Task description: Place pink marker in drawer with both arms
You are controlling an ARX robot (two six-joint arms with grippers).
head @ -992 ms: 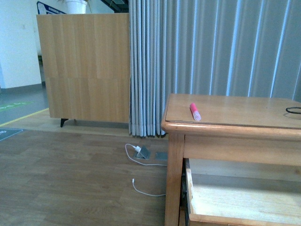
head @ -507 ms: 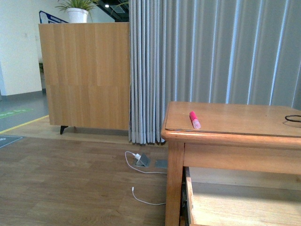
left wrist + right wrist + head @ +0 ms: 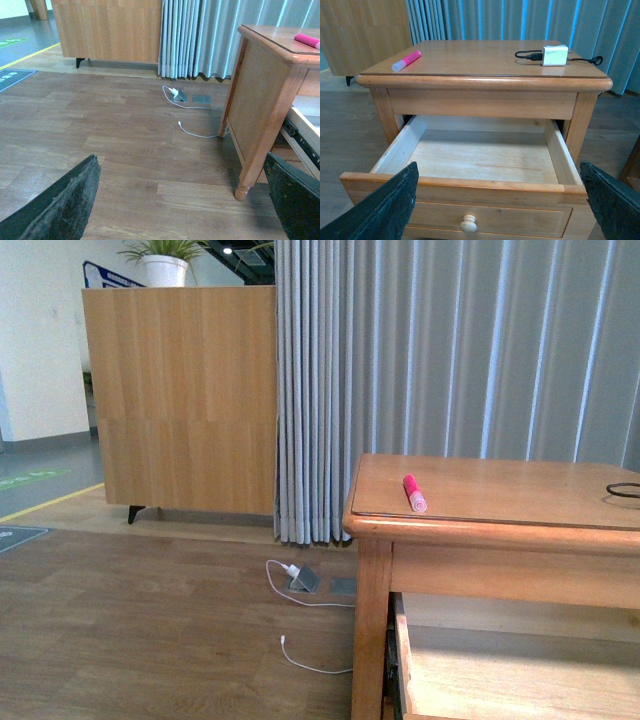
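The pink marker (image 3: 414,493) lies on the wooden nightstand's top near its left front corner; it also shows as the pink marker (image 3: 406,60) in the right wrist view and the pink marker (image 3: 307,40) in the left wrist view. The drawer (image 3: 485,193) is pulled out and empty, its cream knob (image 3: 468,224) facing my right gripper (image 3: 497,200). That gripper is open, in front of the drawer front. My left gripper (image 3: 185,200) is open over the floor, left of the nightstand's leg (image 3: 260,145). Neither arm shows in the front view.
A white charger block (image 3: 554,55) with a black cable sits on the nightstand top (image 3: 485,60) at the far right. A white cable and floor socket (image 3: 300,580) lie on the wooden floor. A wooden cabinet (image 3: 180,390) and grey curtains (image 3: 450,350) stand behind.
The front view has tilted upward over the last second, so the nightstand and drawer sit lower in the picture. The marker has not moved on the top.
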